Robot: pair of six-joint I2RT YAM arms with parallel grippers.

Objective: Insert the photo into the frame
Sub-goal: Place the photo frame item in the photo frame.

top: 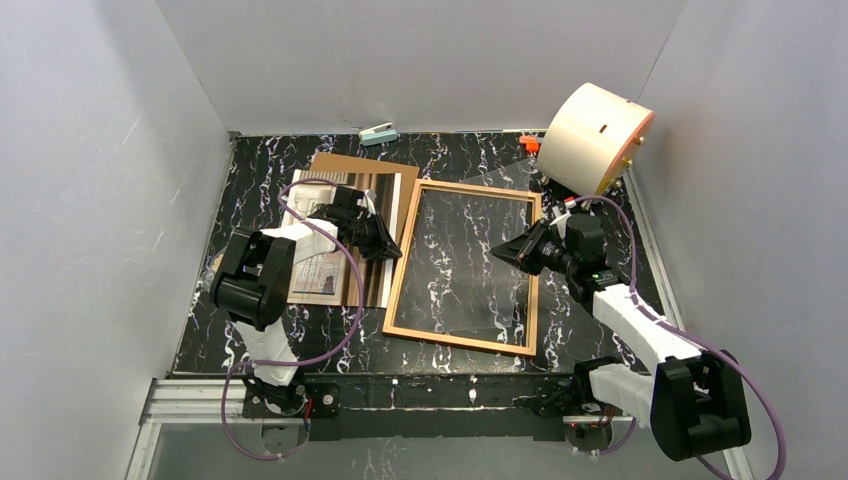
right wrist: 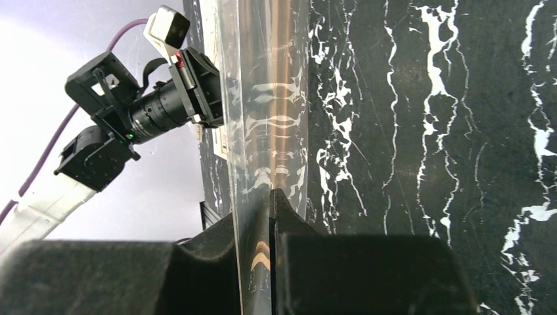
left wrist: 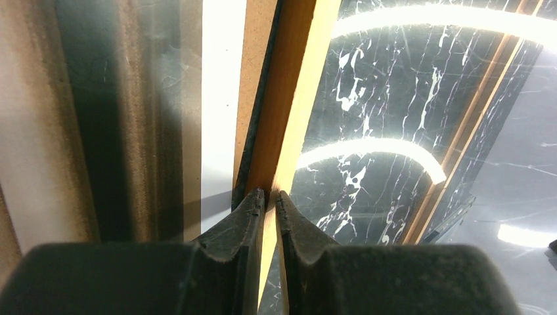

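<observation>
The left gripper (left wrist: 270, 195) is pinched nearly shut on the left rail of the frame (left wrist: 293, 98), the orange-brown wood running up between its fingers. The right gripper (right wrist: 270, 194), at the frame's right side, is clamped on the edge of a clear sheet (right wrist: 263, 98) that stretches out over the frame's opening. The frame lies on the black marbled table (top: 262, 180), whose veined top shows through it. The photo (top: 318, 268) lies face up just left of the frame, outside it, on a brown backing board (top: 345, 166) and partly under the left arm. Its striped print and white margin sit just beside the left gripper's fingers. A cream drum (top: 597, 137) stands beyond the frame's far right corner.
</observation>
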